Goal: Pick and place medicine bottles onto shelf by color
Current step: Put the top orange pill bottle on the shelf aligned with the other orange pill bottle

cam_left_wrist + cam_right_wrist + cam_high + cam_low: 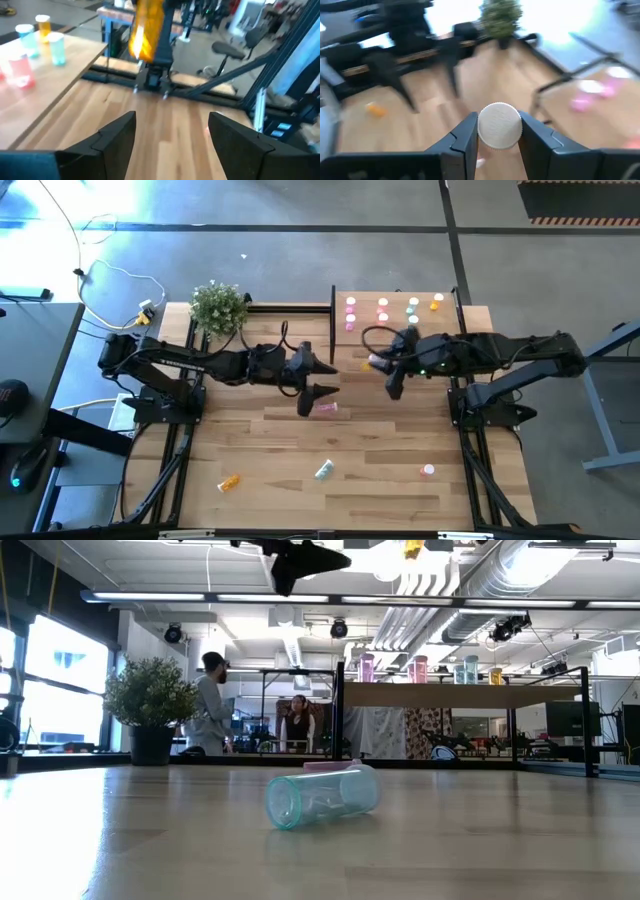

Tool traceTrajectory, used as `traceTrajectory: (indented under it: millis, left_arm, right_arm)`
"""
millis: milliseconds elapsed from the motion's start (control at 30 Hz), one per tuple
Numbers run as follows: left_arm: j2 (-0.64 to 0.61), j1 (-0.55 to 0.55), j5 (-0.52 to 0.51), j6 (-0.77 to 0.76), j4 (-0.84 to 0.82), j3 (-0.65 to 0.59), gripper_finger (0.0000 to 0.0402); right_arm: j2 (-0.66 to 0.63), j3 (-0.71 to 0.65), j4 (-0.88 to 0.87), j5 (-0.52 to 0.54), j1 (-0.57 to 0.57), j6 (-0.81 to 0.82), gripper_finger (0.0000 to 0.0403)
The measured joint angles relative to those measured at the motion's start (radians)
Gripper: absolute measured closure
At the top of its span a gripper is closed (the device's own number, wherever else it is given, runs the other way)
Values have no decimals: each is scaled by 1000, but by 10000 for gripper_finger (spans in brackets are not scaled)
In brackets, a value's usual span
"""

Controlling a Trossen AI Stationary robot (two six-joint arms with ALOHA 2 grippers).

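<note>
Medicine bottles split two ways: a batch already upright in rows on the shelf (400, 292) at the far right of the table, the rest loose on the planks. Loose ones: pink bottle (326, 408) on its side just under the left gripper (317, 375), pale green bottle (324, 470) and orange bottle (230, 481) lying toward the near edge, a pink white-capped bottle (428, 470) nearer the right side.

Right gripper (498, 135) is clamped on a white-capped bottle (500, 126), cap toward the wrist camera, orange body from above. It hangs just in front of the shelf's near edge, so the move is a short reach forward to the orange bottle on the shelf's right side.

Left gripper has its fingers spread wide with nothing between them — moving mid-table above the lying pink bottle. That bottle's long axis runs roughly across the table, so I'd guess a grab across its width. Left arm is clearly nearer to it.

Potted plant (218, 305) sits at the far left, clear of both paths.
</note>
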Motion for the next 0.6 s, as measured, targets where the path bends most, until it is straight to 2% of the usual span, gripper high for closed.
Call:
traceTrajectory:
  millis: [367, 600]
  left_arm:
    - [-45, 60, 0, 86, -32, 0, 161]
    - [-45, 100, 0, 83, -27, 0, 161]
  right_arm:
    - [-153, 0, -238, 357, -87, 121, 299]
    - [-193, 0, -416, 551, -178, 293, 299]
